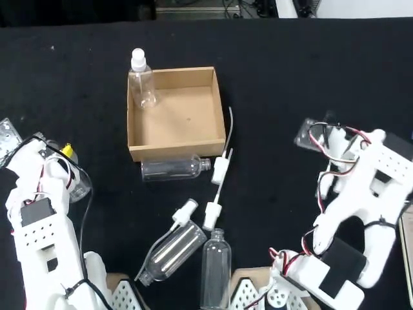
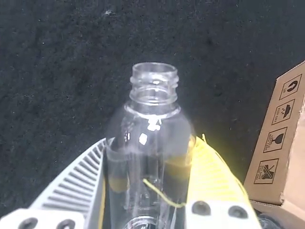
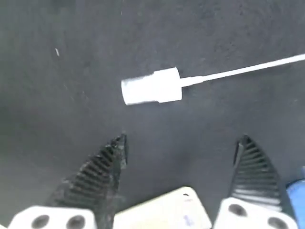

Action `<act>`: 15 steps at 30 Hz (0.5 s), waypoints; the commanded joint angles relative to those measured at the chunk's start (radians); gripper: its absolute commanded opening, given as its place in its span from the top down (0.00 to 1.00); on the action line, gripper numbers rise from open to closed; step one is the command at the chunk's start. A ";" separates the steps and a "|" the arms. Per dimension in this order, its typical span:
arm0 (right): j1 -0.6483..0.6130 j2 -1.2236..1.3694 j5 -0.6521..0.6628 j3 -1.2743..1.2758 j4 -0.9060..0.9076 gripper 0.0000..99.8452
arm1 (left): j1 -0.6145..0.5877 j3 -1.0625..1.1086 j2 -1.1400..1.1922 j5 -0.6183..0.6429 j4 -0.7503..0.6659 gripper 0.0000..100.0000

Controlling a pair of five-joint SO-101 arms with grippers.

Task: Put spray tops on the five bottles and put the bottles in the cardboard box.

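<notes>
The cardboard box (image 1: 173, 139) stands open at mid table, with its corner (image 2: 280, 143) beside my left gripper. One clear bottle with a white spray top (image 1: 141, 79) stands in its far left corner. My left gripper (image 1: 66, 166) (image 2: 150, 164) is shut on an uncapped clear bottle (image 2: 153, 119) (image 1: 79, 184) at the table's left. Three more uncapped bottles lie in front of the box (image 1: 174, 168) (image 1: 171, 252) (image 1: 216, 266). Three loose spray tops (image 1: 221, 168) (image 1: 211, 216) (image 1: 185, 212) lie among them. My right gripper (image 3: 183, 140) (image 1: 314, 137) hangs open over the cloth, just short of another spray top (image 3: 152, 91).
Black cloth covers the table. My left arm's wrist camera plate is at the left edge, and a pale board (image 1: 408, 239) shows at the right edge. Open cloth lies between the box and my right arm.
</notes>
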 commanded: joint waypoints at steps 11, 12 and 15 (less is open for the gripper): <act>-0.043 0.143 0.233 -0.053 -0.135 0.67 | -0.005 -0.015 -0.023 0.005 -0.021 0.97; -0.043 0.159 0.235 -0.053 -0.149 0.67 | -0.007 -0.015 -0.023 0.005 -0.021 0.97; -0.043 0.203 0.236 -0.053 -0.192 0.67 | -0.007 -0.015 -0.023 0.005 -0.021 0.97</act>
